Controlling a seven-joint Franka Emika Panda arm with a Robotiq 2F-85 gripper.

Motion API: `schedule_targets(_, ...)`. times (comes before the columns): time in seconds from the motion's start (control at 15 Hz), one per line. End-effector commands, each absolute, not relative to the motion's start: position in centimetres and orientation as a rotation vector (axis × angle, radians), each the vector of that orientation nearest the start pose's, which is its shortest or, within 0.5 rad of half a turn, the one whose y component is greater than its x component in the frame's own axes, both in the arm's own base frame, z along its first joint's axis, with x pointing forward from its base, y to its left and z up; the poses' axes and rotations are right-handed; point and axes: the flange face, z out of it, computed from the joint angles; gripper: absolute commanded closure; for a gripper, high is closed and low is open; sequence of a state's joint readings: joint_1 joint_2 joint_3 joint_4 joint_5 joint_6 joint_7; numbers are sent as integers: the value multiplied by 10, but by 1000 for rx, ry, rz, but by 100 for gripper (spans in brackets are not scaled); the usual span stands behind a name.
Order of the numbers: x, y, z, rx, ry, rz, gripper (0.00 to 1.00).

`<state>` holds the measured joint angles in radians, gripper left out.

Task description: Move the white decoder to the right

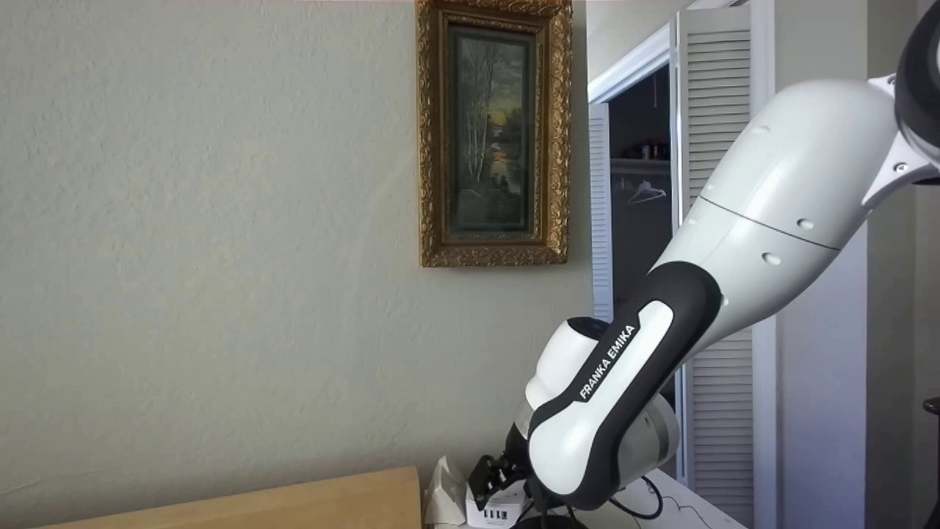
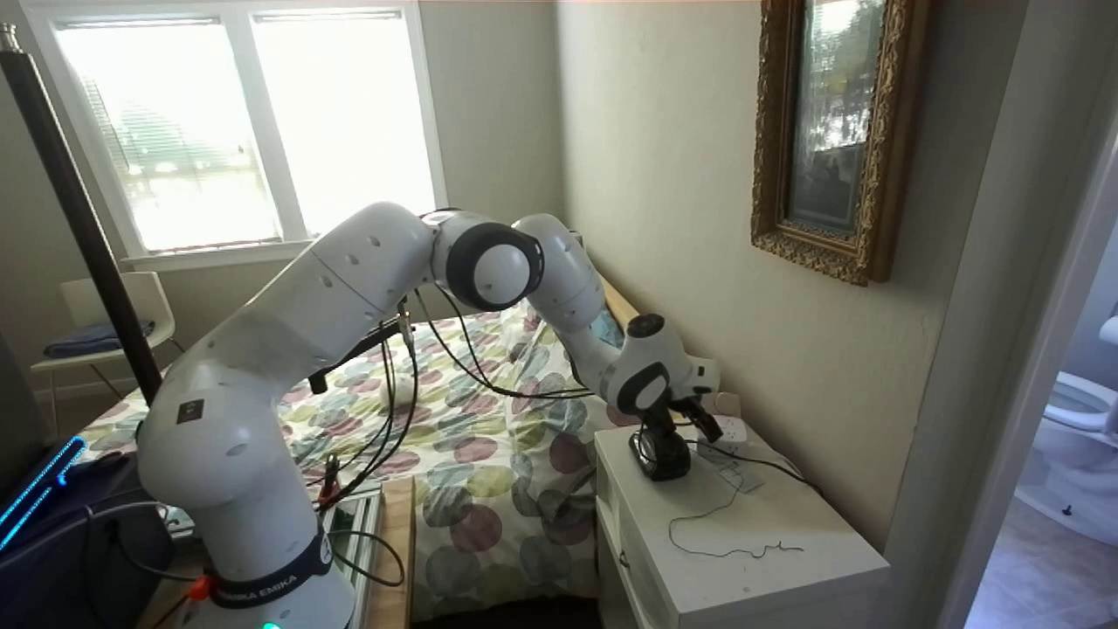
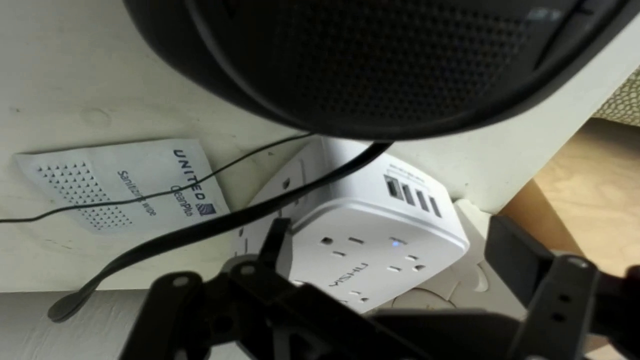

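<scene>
The white decoder (image 3: 350, 260) is a white box with rounded edges, outlets, a row of ports, dark lettering and a small blue light. It stands on the white cabinet top and shows in both exterior views (image 1: 493, 513) (image 2: 732, 430). A black cable (image 3: 240, 216) passes across it in the wrist view. My gripper (image 3: 397, 252) is open, its fingers on either side of the decoder. The left finger overlaps the decoder's edge in view; the right finger is apart from it. I cannot tell whether the left finger touches it. My gripper also shows in both exterior views (image 1: 490, 477) (image 2: 706, 421).
A black rounded device (image 3: 400, 65) stands close beside the decoder, also seen in an exterior view (image 2: 661, 454). A pointed white piece (image 1: 445, 494) stands on its other side. A wipe packet (image 3: 125, 187) and thin cord lie on the cabinet (image 2: 769, 568). A wooden headboard (image 1: 294, 508) and wall are close.
</scene>
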<state>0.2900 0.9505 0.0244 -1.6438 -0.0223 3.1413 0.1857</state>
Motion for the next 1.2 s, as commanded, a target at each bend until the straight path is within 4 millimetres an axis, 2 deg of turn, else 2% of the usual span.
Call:
schedule_targets(0.0,682,223,112,-2884,-211,-838,0)
schedule_targets(0.4,693,211,115,-2949,-226,-899,0)
schedule_targets(0.93,701,184,119,-3055,-116,-909,0)
schedule_targets(1.07,699,191,122,-3042,-47,-856,0)
schedule_targets(1.13,698,202,133,-3065,7,-820,0)
